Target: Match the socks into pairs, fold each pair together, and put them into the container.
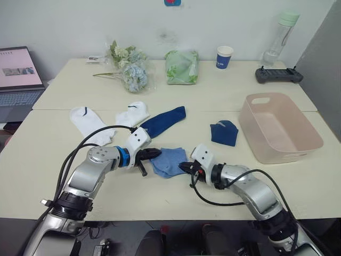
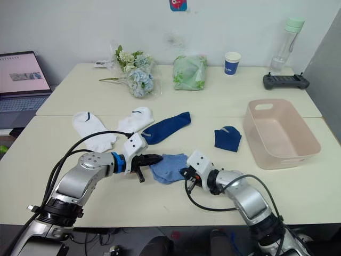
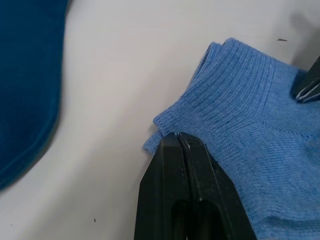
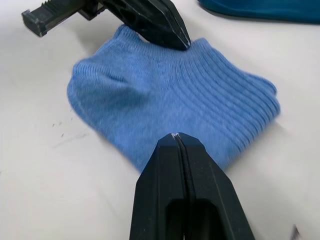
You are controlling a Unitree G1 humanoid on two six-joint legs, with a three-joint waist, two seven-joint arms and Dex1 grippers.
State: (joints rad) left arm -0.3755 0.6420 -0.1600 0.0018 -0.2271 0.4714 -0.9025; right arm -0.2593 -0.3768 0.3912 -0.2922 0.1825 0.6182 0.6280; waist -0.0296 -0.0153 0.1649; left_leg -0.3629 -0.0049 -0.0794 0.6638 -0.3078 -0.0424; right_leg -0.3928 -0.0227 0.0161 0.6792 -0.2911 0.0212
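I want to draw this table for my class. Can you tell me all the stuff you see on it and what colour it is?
Light blue socks: folded bundle, count unclear, near table edge, between both grippers.
Navy socks: 2; one stretched out mid-table, one folded beside the basin.
White socks: 2; one at left, one next to it.
Basin: 1, pale pink, right side.
Cup: 1, blue and white, at back.
Flowers: 1 bunch, pale, at back.
Green bag: 1, at back.
Bottle: 1, clear with green cap, back right.
Controller: 1, dark, back right.
Laptop: 1, open, far left.
Left gripper: shut on the bundle's edge.
Right gripper: shut at the bundle's other edge.
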